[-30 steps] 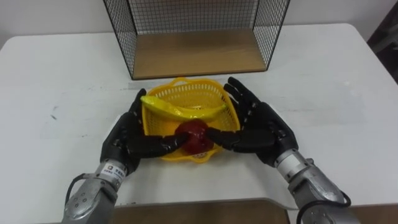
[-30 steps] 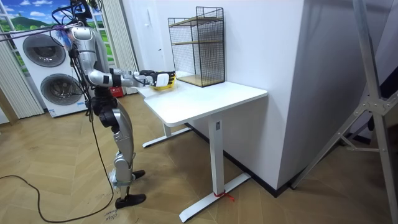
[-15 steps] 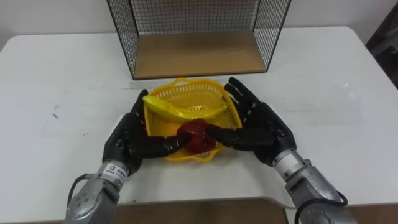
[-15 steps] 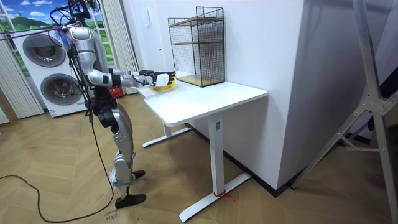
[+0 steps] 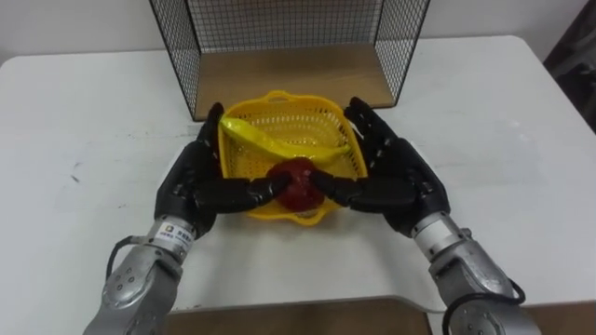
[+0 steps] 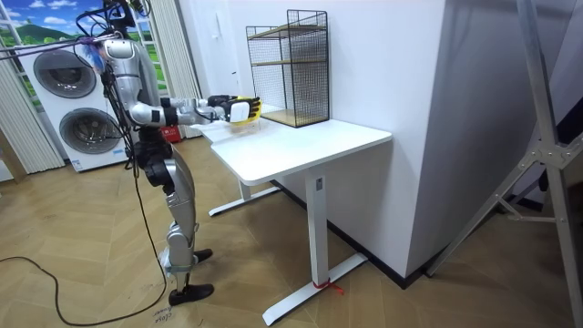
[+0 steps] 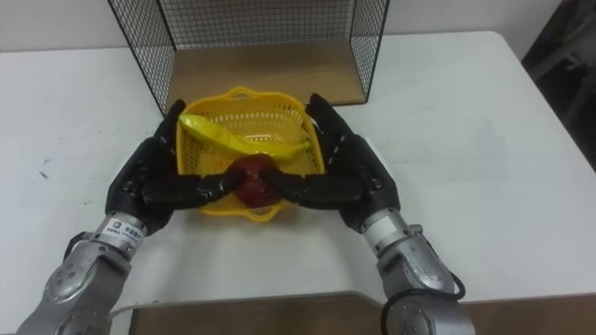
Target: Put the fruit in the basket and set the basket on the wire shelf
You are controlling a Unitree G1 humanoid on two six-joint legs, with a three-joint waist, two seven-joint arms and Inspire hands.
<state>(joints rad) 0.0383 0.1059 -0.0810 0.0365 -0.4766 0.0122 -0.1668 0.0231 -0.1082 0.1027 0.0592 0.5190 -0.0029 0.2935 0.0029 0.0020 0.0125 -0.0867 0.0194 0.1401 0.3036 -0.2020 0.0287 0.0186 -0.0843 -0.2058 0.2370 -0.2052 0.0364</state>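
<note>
A yellow plastic basket [image 5: 279, 99] holds a banana [image 5: 279, 147] lying across it and a red apple [image 5: 296, 182] at its near side. My left hand [image 5: 189, 186] and right hand [image 5: 402, 177] press flat against its two sides, fingers straight, thumbs reaching across the near rim by the apple. The basket hangs a little above the white table [image 5: 93, 121], just in front of the black wire shelf [image 5: 289, 70] with its wooden bottom board. In the room view I stand at the table's end with both arms stretched out and the basket [image 6: 241, 110] raised.
The wire shelf [image 6: 291, 68] stands at the table's far edge against the wall and has an upper level. Bare tabletop lies to either side of my hands. Washing machines [image 6: 68, 109] stand behind me.
Both hands have lifted the basket off the table. The fruit has stayed inside.
</note>
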